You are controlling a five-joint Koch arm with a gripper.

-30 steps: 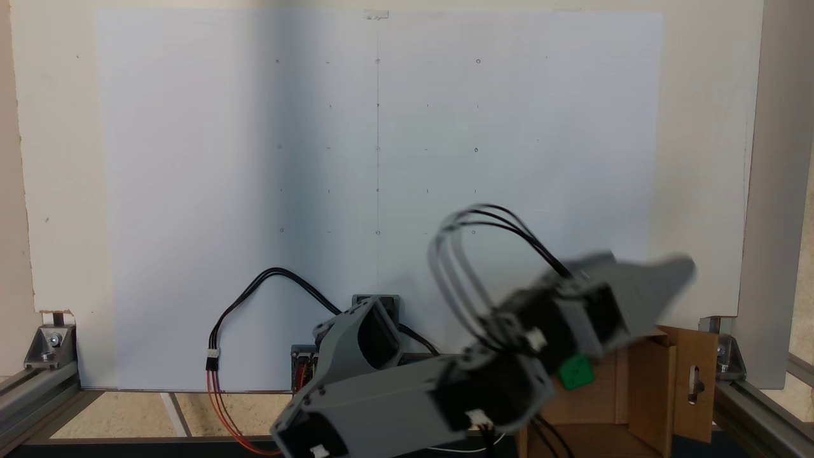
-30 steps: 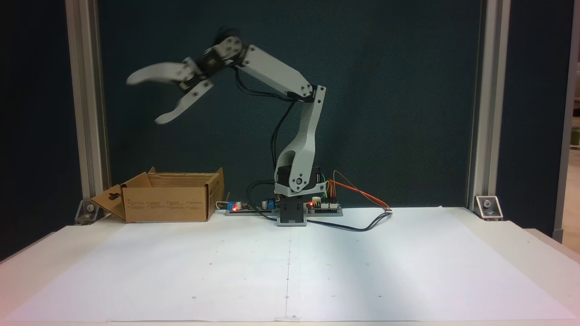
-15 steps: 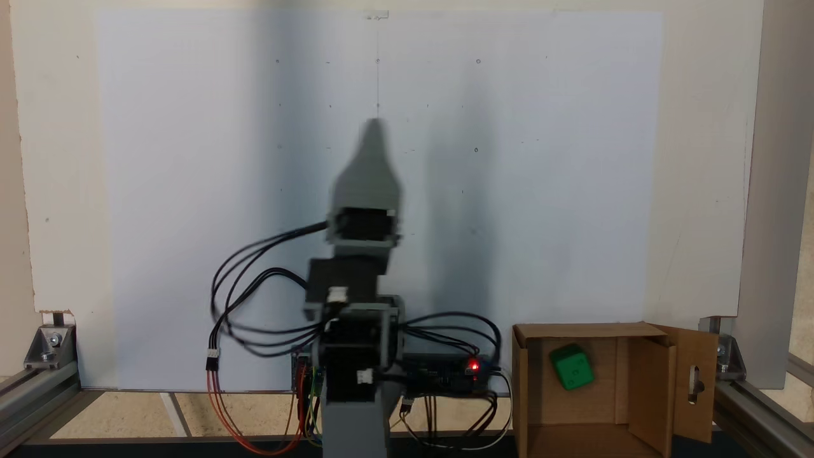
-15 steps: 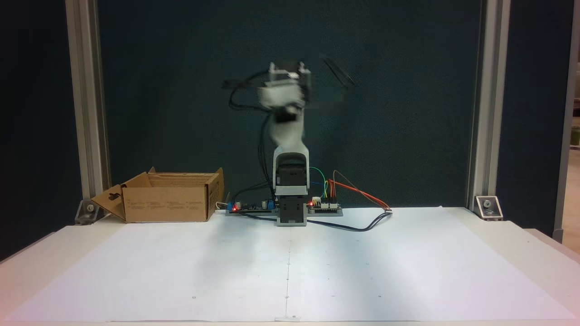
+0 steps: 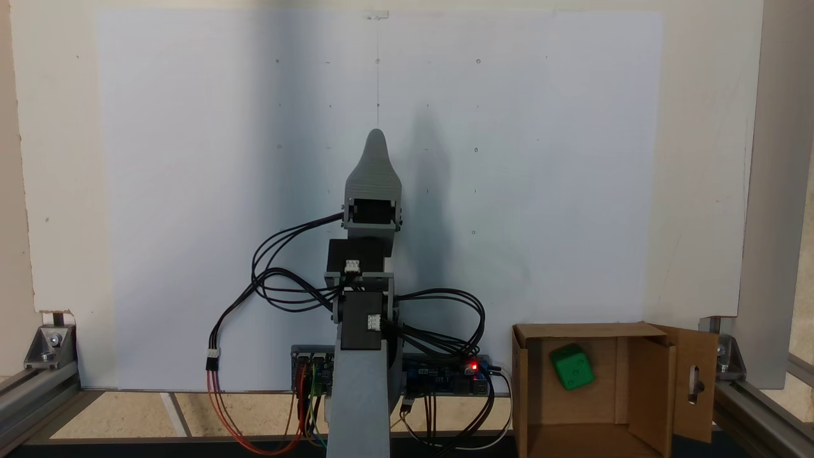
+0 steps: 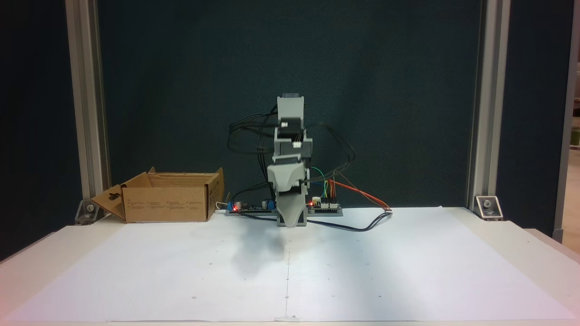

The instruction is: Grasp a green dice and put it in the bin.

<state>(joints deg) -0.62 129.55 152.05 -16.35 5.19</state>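
The green dice (image 5: 572,367) lies inside the bin (image 5: 647,381), a brown cardboard box at the lower right of a fixed view. The box stands at the left in the other fixed view, bin (image 6: 167,203), where its walls hide the dice. The grey gripper (image 5: 376,137) points along the middle of the white sheet, far to the left of the box. Seen from the front, the gripper (image 6: 290,220) hangs low in front of the arm's base. Its jaws line up one behind the other, so the gap between them is hidden. Nothing shows in it.
Circuit boards (image 6: 324,207) with lit red LEDs and looping cables (image 5: 280,286) sit around the arm's base. Aluminium frame posts (image 6: 86,104) stand at both sides. A white paper sheet (image 6: 362,271) covers the table.
The arm swung away from above the box to the table's middle and folded down. The dice, seen under the arm one second ago, now lies in plain sight in the box.
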